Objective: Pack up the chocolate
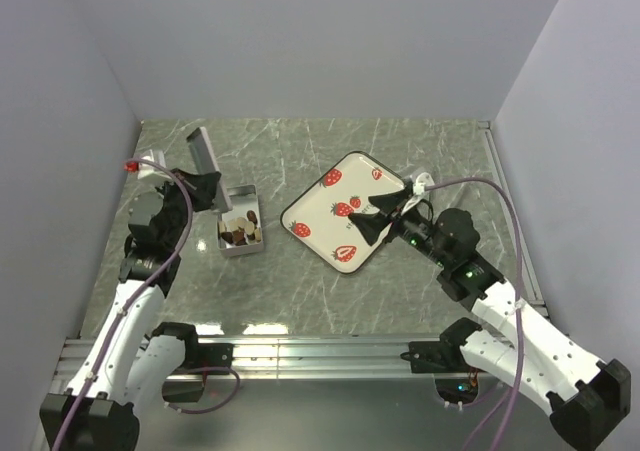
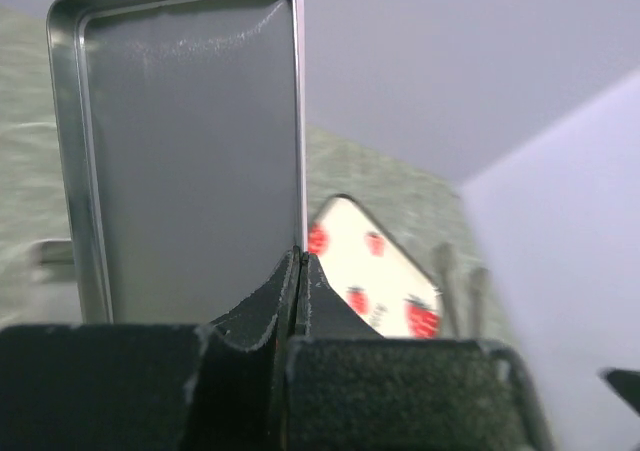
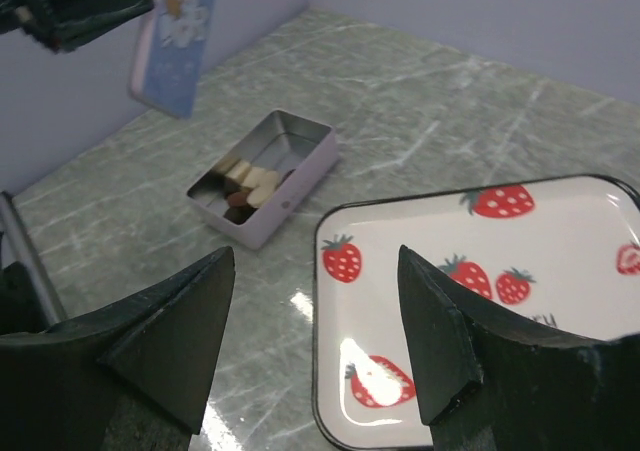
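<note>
Several dark brown and cream chocolate pieces (image 1: 240,228) lie in a small open silver tin (image 1: 243,200) left of the table's centre; the pieces also show in the right wrist view (image 3: 245,184). My left gripper (image 1: 205,184) is shut on the tin's flat lid (image 1: 203,151) and holds it upright in the air behind the tin. In the left wrist view the lid's bare metal inside (image 2: 190,151) faces the camera, with the gripper (image 2: 299,261) pinching its edge. My right gripper (image 1: 378,217) is open and empty over the strawberry plate (image 1: 320,199), as the right wrist view (image 3: 316,271) shows.
The white square plate (image 3: 580,251) with printed red strawberries holds no candy. White walls close in the left, back and right sides. A metal rail (image 1: 300,349) runs along the near edge of the table.
</note>
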Controlling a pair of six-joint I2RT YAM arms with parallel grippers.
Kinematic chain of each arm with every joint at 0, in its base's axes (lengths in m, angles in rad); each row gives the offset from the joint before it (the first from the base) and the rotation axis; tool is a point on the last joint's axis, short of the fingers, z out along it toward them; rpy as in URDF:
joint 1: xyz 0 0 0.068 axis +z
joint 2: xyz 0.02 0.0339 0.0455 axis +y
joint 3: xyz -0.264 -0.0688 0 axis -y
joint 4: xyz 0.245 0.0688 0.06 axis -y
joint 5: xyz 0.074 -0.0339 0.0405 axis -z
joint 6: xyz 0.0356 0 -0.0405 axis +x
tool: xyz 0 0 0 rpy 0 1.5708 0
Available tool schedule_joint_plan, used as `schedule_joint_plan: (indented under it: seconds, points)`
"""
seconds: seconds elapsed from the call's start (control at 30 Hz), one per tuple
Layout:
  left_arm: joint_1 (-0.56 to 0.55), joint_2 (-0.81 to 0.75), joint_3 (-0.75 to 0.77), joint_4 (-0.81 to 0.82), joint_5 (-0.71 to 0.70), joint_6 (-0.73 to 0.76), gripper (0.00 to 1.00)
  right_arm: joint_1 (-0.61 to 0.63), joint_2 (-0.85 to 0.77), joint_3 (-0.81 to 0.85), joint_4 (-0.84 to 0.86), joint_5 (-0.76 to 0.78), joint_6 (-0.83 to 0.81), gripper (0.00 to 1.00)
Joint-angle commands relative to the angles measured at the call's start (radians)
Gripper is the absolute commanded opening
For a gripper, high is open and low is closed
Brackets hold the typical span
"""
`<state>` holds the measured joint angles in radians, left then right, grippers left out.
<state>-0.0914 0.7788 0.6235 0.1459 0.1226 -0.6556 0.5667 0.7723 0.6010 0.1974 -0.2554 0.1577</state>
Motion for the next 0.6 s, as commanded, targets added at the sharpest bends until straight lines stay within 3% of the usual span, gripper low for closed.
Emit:
schedule_joint_plan:
  seconds: [0.0, 0.23, 0.37, 0.57]
  points:
    - [-0.082, -0.001, 0.071, 0.129, 0.083, -0.081, 0.01, 0.089, 0.004, -0.007, 0.114, 0.041, -0.076, 0.73]
    - [-0.275, 0.057, 0.085, 0.256, 0.019, -0.133, 0.01, 0.307, 0.008, -0.059, 0.256, 0.215, -0.149, 0.73]
    - [-0.404, 0.100, 0.076, 0.381, -0.035, -0.156, 0.01, 0.424, 0.056, -0.086, 0.355, 0.393, -0.237, 0.73]
    - [-0.504, 0.168, 0.058, 0.510, -0.078, -0.202, 0.01, 0.551, 0.140, -0.110, 0.516, 0.538, -0.326, 0.73]
